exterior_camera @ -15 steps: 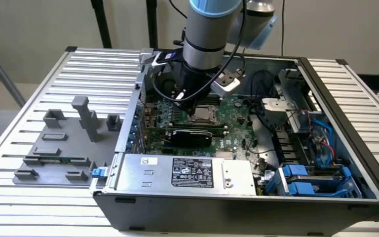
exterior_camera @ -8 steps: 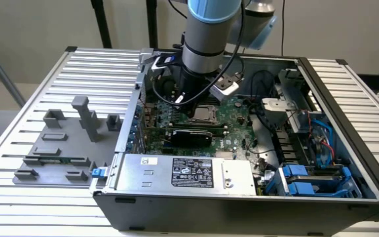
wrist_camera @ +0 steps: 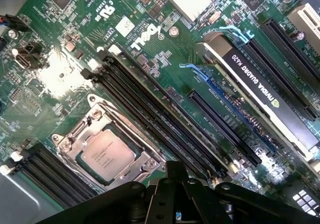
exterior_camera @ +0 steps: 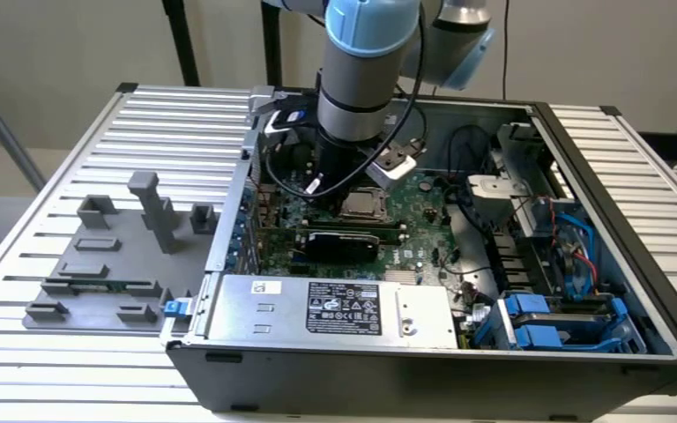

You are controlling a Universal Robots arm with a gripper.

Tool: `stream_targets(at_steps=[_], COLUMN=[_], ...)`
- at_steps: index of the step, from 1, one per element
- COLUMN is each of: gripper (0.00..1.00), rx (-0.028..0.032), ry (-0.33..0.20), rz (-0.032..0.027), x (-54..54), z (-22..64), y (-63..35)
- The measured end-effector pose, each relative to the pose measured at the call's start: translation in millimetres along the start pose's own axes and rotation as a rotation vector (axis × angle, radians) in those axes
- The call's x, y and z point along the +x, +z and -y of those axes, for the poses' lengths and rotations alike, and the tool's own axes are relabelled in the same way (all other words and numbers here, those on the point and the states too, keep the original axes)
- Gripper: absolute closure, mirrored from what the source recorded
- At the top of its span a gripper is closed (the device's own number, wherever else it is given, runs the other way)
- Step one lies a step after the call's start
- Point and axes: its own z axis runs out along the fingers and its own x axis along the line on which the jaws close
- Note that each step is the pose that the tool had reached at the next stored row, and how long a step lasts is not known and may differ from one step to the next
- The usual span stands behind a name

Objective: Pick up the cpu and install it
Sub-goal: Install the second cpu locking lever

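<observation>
I saw the cpu (wrist_camera: 107, 156) already seated flat in its socket frame (wrist_camera: 80, 129) on the motherboard (wrist_camera: 165, 58). My gripper (wrist_camera: 175, 196) hung just above it, fingers together, empty. The chip looked light, stiff and fragile; I'd grip its bare edges only.

Reaching straight down from above, arm (exterior_camera: 356, 66) near vertical, wrist directly over the gripper (exterior_camera: 336, 187). Fingers closed together, nothing seen between them. Seen from the wrist camera as a dark closed gripper body.
</observation>
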Motion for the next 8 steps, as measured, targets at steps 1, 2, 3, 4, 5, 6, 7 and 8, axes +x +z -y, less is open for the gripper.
stream_targets(at_steps=[1,2,3,4,5,6,7,8], gripper=[0.89,0.89,0.89,0.89,0.89,0.89,0.89,0.89], rx=[0.0013,0.0031,0.0053,0.0078,0.0107,0.014,0.0175,0.021], ry=[0.0,0.0,-0.001,-0.001,-0.002,-0.002,-0.003,-0.004], rz=[-0.0012,-0.0028,-0.0048,-0.0072,-0.0099,-0.0129,-0.0164,-0.0195], x=[-0.3,-0.5,-0.8,-1.0,-1.1,-1.1,-1.1,-1.2], z=[0.0,-0.1,-0.2,-0.2,-0.3,-0.5,-0.6,-0.8], y=[1.5,3.0,4.4,5.5,6.7,7.8,8.9,9.9])
